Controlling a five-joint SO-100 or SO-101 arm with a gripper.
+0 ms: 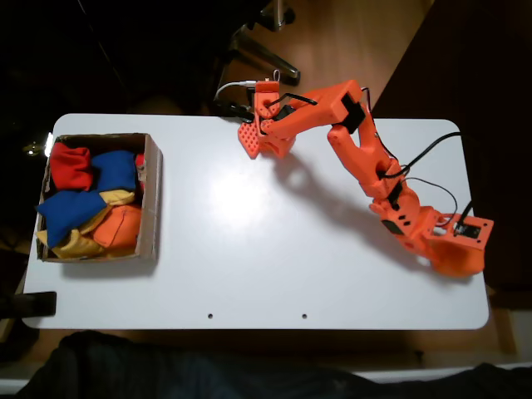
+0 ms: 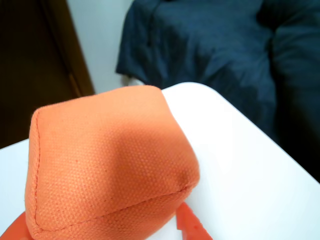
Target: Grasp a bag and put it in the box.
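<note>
I saw gripper (image 2: 172, 227) open at orange bag (image 2: 110, 165), near table's (image 1: 274, 249) right corner in fixed view. Grab step looked unfinished. Next I needed to close gripper on bag.

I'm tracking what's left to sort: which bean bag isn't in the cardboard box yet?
The orange bean bag at the gripper, near the table's right corner in the fixed view. The red, blue, yellow and another orange bag all lie in the cardboard box.
</note>
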